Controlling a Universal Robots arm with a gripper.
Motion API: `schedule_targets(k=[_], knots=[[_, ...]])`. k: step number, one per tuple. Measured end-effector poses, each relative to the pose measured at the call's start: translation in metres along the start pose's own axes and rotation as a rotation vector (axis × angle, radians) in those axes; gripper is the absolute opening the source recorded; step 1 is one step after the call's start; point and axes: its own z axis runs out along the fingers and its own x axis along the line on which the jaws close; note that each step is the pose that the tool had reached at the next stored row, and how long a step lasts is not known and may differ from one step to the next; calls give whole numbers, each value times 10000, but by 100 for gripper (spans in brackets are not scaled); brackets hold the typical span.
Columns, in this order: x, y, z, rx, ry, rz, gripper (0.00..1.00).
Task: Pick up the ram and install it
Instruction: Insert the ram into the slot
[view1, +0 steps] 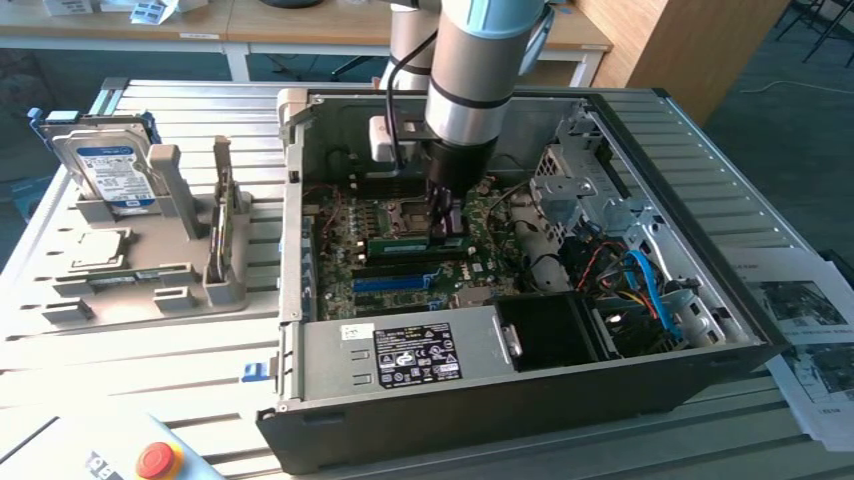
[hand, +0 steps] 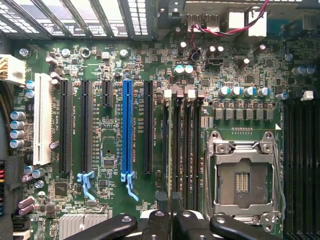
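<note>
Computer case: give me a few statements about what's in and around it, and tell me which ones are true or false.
1. The gripper holds the ram over the motherboard. True.
2. The processor socket has a chip in it. False: it sits empty.
3. A hard drive stands in the tray at the exterior view's left. True.
4. The case is shut with a side panel. False: it is open, its inside showing.

Long, narrow green ram (view1: 398, 243) stands on its edge, level, inside case (view1: 534, 395). Lies alongside socket (view1: 404, 212), between it and blue slot (view1: 398, 283). End toward exterior view's right pinched in hand (view1: 447, 240). Cannot tell if seated.
</note>
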Motion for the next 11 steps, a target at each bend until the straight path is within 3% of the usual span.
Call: schedule_targets(k=[11], knots=[[0,17,7,16,-2,0,12]])
